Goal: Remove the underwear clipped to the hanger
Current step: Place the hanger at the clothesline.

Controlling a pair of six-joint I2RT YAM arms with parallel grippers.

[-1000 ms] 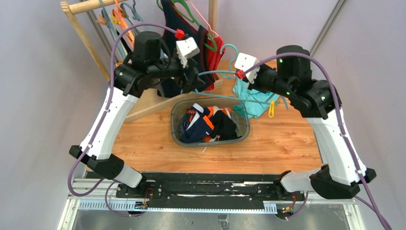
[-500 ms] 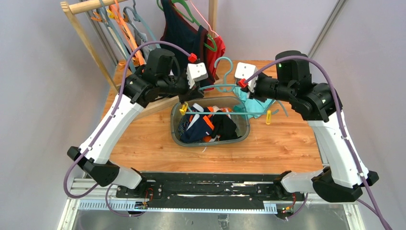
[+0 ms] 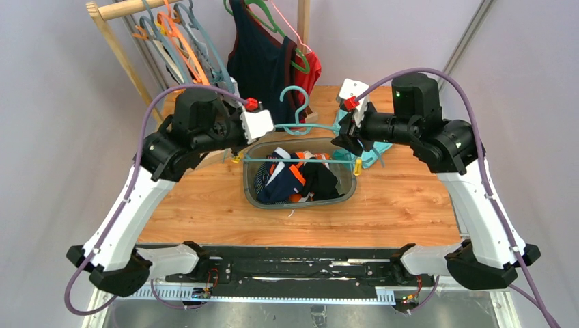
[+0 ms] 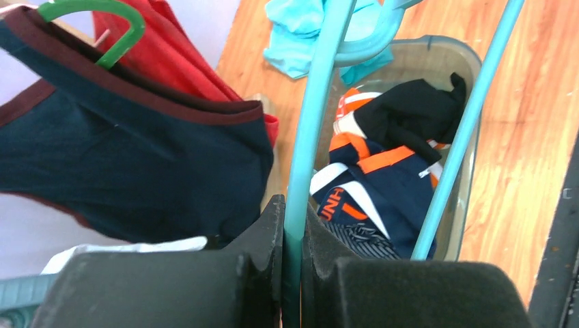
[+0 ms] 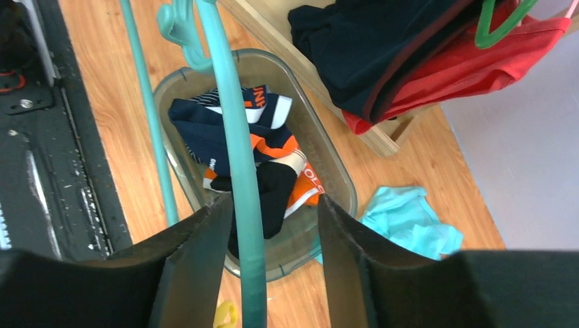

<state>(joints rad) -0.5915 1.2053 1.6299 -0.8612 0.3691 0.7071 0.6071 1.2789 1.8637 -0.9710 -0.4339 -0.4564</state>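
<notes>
Left arm [image 3: 140,195]: stretched forward, elbow high.
Left claw [image 4: 292,208]: fingers pinched tight on the hanger [image 4: 308,123].
Right arm [image 3: 478,198]: stretched forward, wrist turned inward.
Right claw [image 5: 274,201]: fingers spread apart.

The hanger [image 4: 305,130] is showing plain teal with a yellow clip [image 3: 357,166] on it. The underwear [image 3: 283,179] in the clear grey bin [image 3: 300,203] is showing navy with orange and white bands, some fine navy-and-white stripes, and one plain black piece. Behind, the tank top [image 3: 256,65] is showing navy with dark red trim beside a red garment [image 3: 311,75] and a green hook [image 4: 89,5]. A pale turquoise cloth [image 5: 410,222] is lying on the warm, grained wood of the table [image 3: 410,198], and the left gripper [image 4: 292,232] and right gripper [image 5: 273,201] are showing matt black fingers.
</notes>
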